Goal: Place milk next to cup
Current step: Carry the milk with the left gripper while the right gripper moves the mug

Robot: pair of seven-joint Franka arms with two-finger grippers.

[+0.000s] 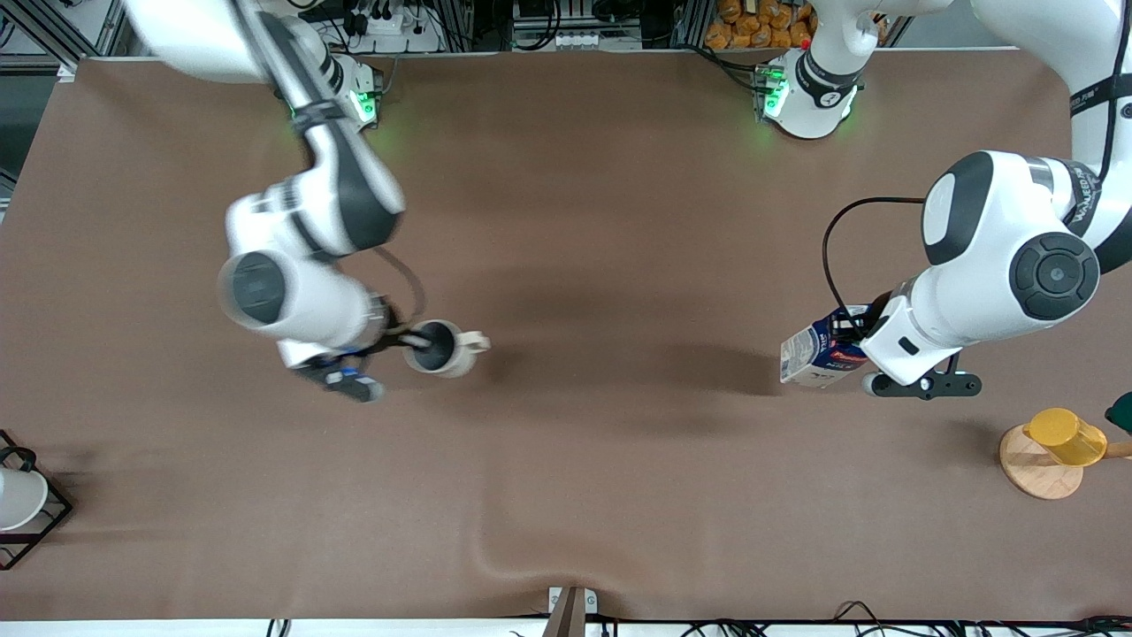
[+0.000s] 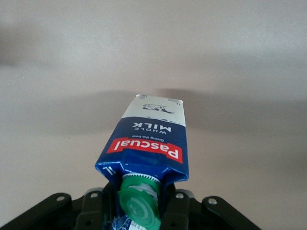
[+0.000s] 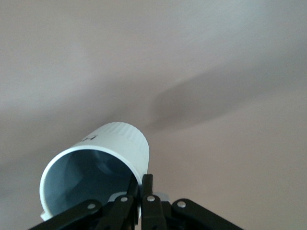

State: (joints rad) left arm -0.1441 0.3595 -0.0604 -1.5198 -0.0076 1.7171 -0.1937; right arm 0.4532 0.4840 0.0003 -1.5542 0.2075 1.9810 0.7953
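Nearest the front camera, toward the left arm's end, a yellow cup [image 1: 1065, 435] hangs on a wooden mug stand; a white cup in a wire frame [image 1: 19, 497] sits at the right arm's end. Farther back, the left gripper [image 2: 139, 206] is closed on the milk carton [image 1: 818, 354] at its green cap [image 2: 139, 203]; the carton hangs tilted, its long side slanting, bottom toward the middle of the table. The right gripper [image 3: 144, 191] pinches the mug [image 1: 439, 347] by its rim. Both look lifted, well apart; I think carrying is the step; next, bring them side by side and stand the carton up.
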